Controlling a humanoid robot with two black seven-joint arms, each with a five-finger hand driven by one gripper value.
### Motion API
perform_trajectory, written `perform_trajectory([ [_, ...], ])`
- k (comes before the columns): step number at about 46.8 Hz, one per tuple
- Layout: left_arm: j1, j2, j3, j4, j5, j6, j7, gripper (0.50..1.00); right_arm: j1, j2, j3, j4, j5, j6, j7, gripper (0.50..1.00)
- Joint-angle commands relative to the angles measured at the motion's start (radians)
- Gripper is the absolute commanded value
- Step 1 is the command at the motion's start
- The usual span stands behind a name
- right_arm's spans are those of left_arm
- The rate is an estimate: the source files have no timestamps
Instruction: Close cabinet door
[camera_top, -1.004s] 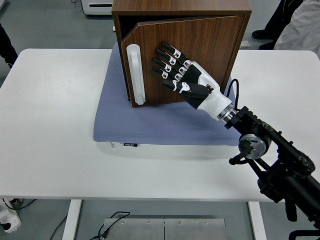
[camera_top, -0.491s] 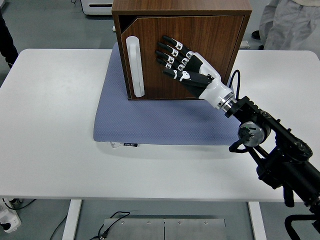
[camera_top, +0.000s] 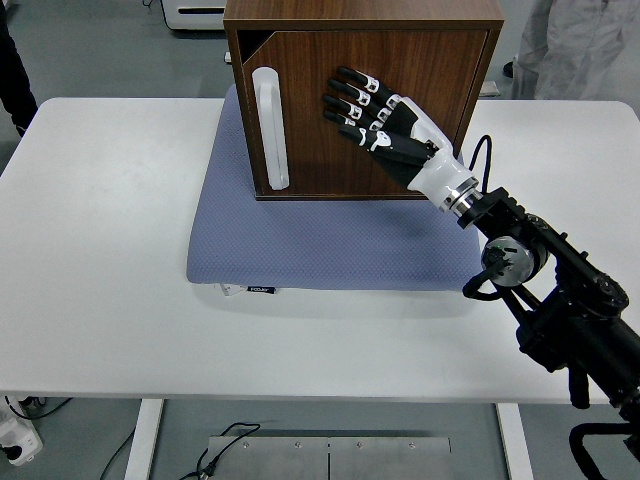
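Cabinet (camera_top: 362, 20) sits on the far half of a blue mat (camera_top: 300, 245), mid-table (camera_top: 100, 300). Door (camera_top: 400, 160) is nearly flush with the cabinet front; a thin dark gap shows at its top left corner. White handle (camera_top: 270, 128) runs vertically along the door's left edge. Right hand (camera_top: 385, 128) lies flat on the door, right of the handle, fingers extended and spread, gripping nothing. A person stands beyond the table's far right corner (camera_top: 575, 45).

small tag on blue mat (camera_top: 330, 235) edge (print too small), nothing legible
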Motion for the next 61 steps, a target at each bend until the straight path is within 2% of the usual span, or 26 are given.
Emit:
perform_trajectory([
  [1, -0.001, 0.0, 0.0, 0.0, 0.0, 0.0, 0.0, 1.0, -0.023, 0.0, 0.0, 0.027, 0.0, 0.009, 0.0, 1.0],
  [9, 0.001, 0.0, 0.0, 0.0, 0.0, 0.0, 0.0, 1.0, -0.08, 0.0, -0.002, 0.114, -0.002, 0.032, 0.0, 1.0],
  [22, -0.001, 0.0, 0.002, 0.0, 0.0, 0.0, 0.001, 1.0, -0.182, -0.179, 0.003, 0.26, -0.002, 0.033, 0.024, 1.0],
  [37, -0.001, 0.0, 0.0, 0.0, 0.0, 0.0, 0.0, 1.0, -0.333, -0.339, 0.124, 0.395, 0.0, 0.048, 0.028, 1.0],
  [50, 0.001, 0.0, 0.0, 0.0, -0.001, 0.002, 0.0, 1.0, -0.439, -0.36, 0.313, 0.383, 0.003, 0.059, 0.028, 1.0],
  [61, 0.001, 0.0, 0.0, 0.0, -0.001, 0.0, 0.0, 1.0, -0.416, -0.351, 0.39, 0.219, 0.107, 0.015, 0.026, 1.0],
])
